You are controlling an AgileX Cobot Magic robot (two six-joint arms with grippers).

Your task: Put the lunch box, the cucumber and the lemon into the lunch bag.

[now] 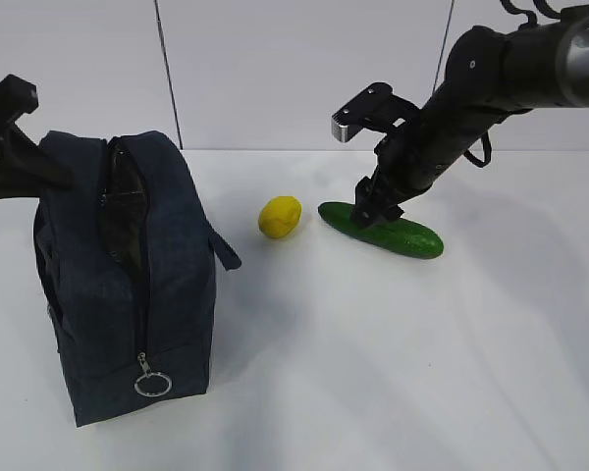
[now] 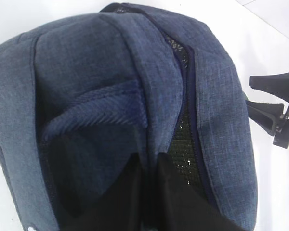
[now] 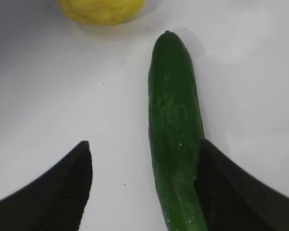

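Cucumber (image 3: 176,144) runs off the wrist view's bottom edge, lying between the right gripper's (image 3: 142,185) spread jaws, against one; left gripper's jaws unreadable.

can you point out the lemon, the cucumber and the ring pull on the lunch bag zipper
lemon (image 1: 280,217): exterior view, middle of its yellow skin.
cucumber (image 1: 398,235): exterior view, bare green skin right of the right gripper (image 1: 377,208).
ring pull (image 1: 152,385): exterior view, the silver ring low on the lunch bag (image 1: 88,314) front.

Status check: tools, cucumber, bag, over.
Right tool open, straddling cucumber on table. Left tool behind lunch bag, state unclear. Bag zipper open. Lemon beside cucumber, apart. Nothing blocking.
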